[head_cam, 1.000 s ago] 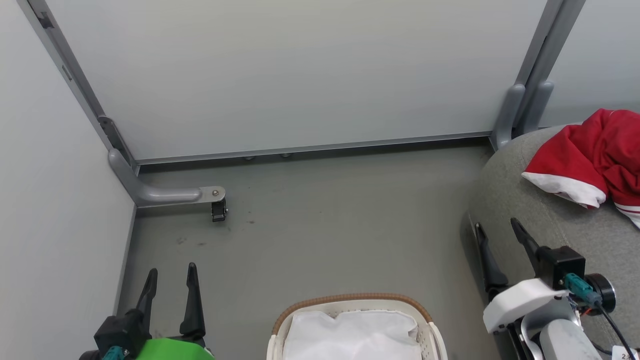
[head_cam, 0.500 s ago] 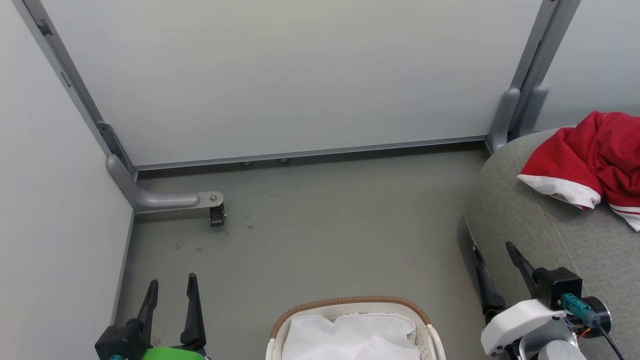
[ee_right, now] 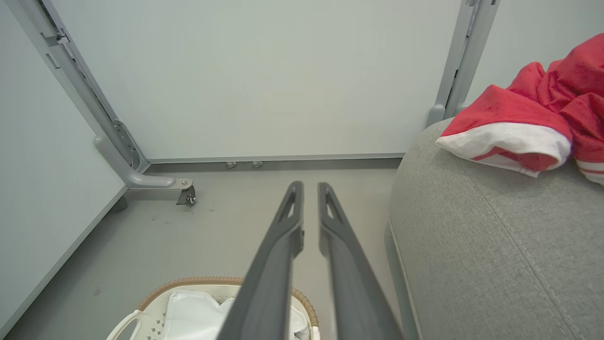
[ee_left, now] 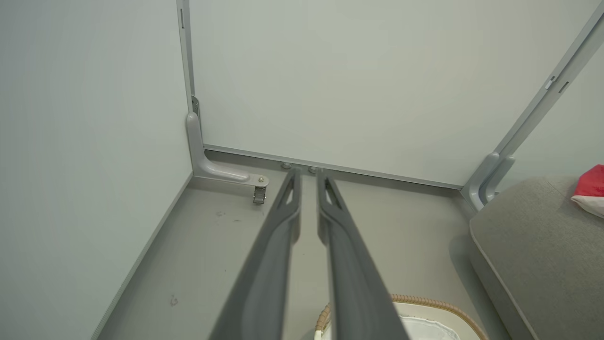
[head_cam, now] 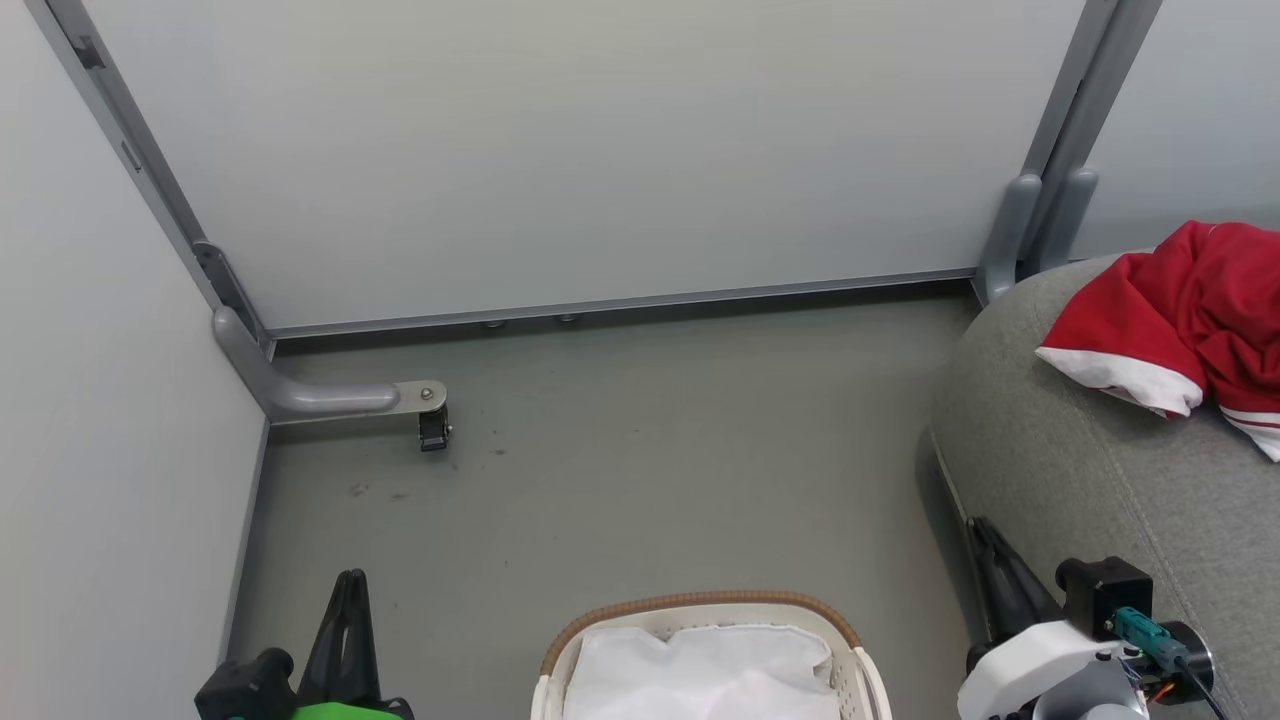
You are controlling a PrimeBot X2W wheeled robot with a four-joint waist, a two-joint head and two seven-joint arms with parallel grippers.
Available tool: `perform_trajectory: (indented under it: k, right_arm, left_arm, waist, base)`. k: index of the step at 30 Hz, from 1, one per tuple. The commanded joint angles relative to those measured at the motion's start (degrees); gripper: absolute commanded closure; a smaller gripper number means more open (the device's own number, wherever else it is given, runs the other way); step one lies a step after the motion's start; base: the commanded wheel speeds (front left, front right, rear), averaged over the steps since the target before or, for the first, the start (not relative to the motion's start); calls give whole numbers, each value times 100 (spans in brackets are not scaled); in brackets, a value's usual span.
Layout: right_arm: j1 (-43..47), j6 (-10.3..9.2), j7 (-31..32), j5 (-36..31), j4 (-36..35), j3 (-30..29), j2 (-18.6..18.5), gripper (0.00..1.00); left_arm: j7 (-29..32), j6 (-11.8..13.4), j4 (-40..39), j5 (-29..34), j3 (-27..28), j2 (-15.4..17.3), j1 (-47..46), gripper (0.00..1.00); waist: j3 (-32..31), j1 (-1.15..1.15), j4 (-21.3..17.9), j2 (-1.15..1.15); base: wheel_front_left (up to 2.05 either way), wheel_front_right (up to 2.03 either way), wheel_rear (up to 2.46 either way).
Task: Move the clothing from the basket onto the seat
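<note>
Red clothing [head_cam: 1190, 310] with a white cuff lies bunched on the grey seat [head_cam: 1100, 450] at the right, and shows again in the right wrist view [ee_right: 528, 113]. At the bottom centre stands the basket [head_cam: 700, 603], where I see only its white liner [head_cam: 700, 670]. My left gripper [head_cam: 347, 585] hangs low at the left over bare floor, shut and holding nothing. My right gripper [head_cam: 985, 530] is beside the seat's left edge, shut too, with nothing in it. Both wrist views show the fingers close together, left [ee_left: 306, 174] and right [ee_right: 310, 186].
Pale partition walls close off the back and left. A grey bracket foot with a small caster [head_cam: 433, 425] juts onto the floor at the back left. Grey posts [head_cam: 1010, 240] stand behind the seat. Open grey floor [head_cam: 650, 450] lies between basket and wall.
Both grippers have gone from wide open to shut, and both sit lower in the head view. The clothing, basket and seat have not moved.
</note>
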Motion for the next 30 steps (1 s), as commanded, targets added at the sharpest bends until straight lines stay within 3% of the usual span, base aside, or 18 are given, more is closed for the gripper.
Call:
perform_trajectory:
  k: [1, 30]
  right_arm:
    - [-61, 0, 69, 156, -10, -48, -8, 100]
    - [-104, -2, 794, 3086, -350, -264, -29, 100]
  left_arm:
    - [45, -7, -24, -150, 23, 1, -27, 100]
    - [796, -131, -80, -2699, 412, 4, -411, 100]
  waist:
    - [2, 0, -4, 0]
    - [38, 0, -79, 0]
  base:
    - [0, 0, 0]
    - [0, 0, 0]
